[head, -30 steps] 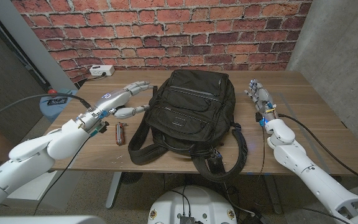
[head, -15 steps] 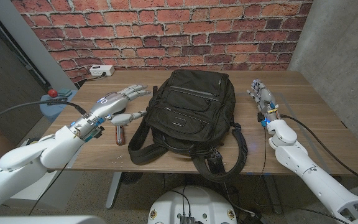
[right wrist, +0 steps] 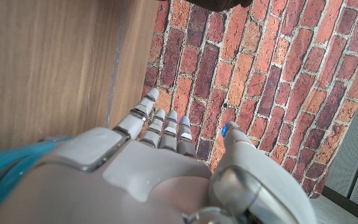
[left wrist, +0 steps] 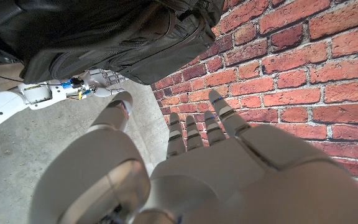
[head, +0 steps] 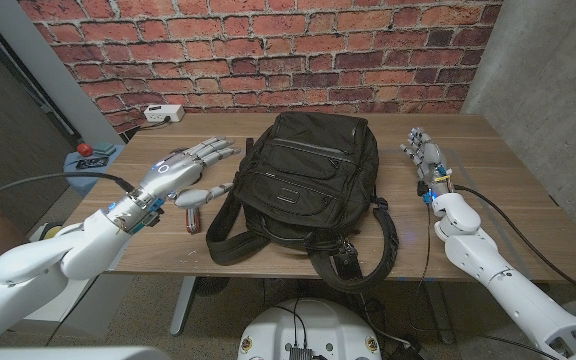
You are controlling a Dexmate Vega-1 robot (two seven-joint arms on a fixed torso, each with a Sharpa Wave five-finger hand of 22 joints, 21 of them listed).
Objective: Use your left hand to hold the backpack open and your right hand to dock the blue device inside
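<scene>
Since a second ago the left hand (head: 183,168) has drawn back toward the frame's left, away from the backpack (head: 303,180); fingers spread, holding nothing. Half hidden beneath its thumb lies a small red and silver object. Right hand (head: 424,157) stands released at centre-right. A white power strip (head: 164,113) sits upper left.

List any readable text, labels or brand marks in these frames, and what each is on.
No text can be read in these frames.
Backpack: no logo or label legible.
White box at the table's far edge: any markings too small to read.
Left hand: a blue-lit spot on its back, no readable characters.
Small red and silver object beside the backpack: no visible print.
</scene>
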